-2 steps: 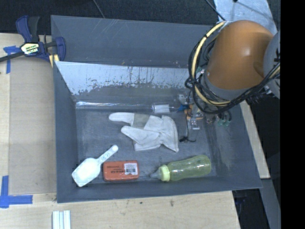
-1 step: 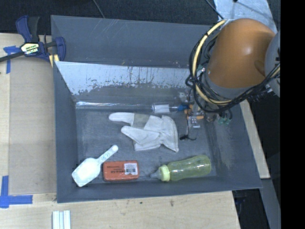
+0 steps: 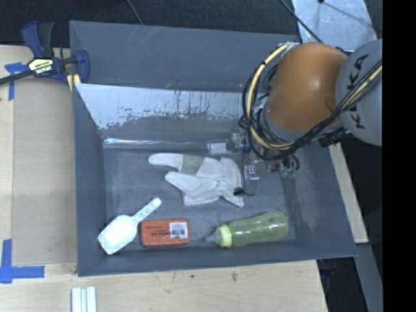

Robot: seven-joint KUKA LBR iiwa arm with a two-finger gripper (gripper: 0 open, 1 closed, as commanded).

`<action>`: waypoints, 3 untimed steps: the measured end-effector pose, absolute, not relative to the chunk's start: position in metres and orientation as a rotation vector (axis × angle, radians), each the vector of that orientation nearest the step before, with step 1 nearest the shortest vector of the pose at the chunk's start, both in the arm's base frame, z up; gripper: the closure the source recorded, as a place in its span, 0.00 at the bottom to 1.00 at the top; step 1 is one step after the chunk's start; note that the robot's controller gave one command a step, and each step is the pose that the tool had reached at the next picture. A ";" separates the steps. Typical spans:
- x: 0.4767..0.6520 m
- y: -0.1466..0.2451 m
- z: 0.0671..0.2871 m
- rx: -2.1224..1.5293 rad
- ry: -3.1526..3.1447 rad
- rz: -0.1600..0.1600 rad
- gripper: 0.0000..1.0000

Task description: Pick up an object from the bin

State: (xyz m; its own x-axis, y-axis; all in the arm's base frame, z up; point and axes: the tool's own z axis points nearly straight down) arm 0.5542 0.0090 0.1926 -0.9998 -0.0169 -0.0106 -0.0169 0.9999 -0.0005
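Grey bin (image 3: 91,174): claw (image 3: 246,186) over white glove (image 3: 198,182), grip state unclear; arm (image 3: 364,77) reads KUKA.

Setting: robotics laboratory, bin-picking test cell.
Evidence:
- grey sheet-metal bin with sloped walls (image 3: 195,44), standing on a light wooden board;
- grey industrial robot arm with black KUKA lettering (image 3: 364,90), bearing a rounded orange cover (image 3: 305,83) and looped yellow and black cables (image 3: 257,103);
- unrelated sample goods in the bin: white plastic scoop (image 3: 120,233), flat orange-red packet with barcode label (image 3: 164,233), translucent green bottle (image 3: 257,228), crumpled white cloth (image 3: 201,177).
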 end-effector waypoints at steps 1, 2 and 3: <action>0.552 0.030 0.125 -0.047 3.135 0.000 0.00; 0.565 0.036 0.097 0.006 3.139 0.001 0.00; 0.570 0.025 0.074 0.162 3.127 0.003 1.00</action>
State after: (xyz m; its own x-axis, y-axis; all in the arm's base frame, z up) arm 0.5697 0.0250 0.0737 -0.9946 0.1034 -0.0105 0.1034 0.9946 0.0026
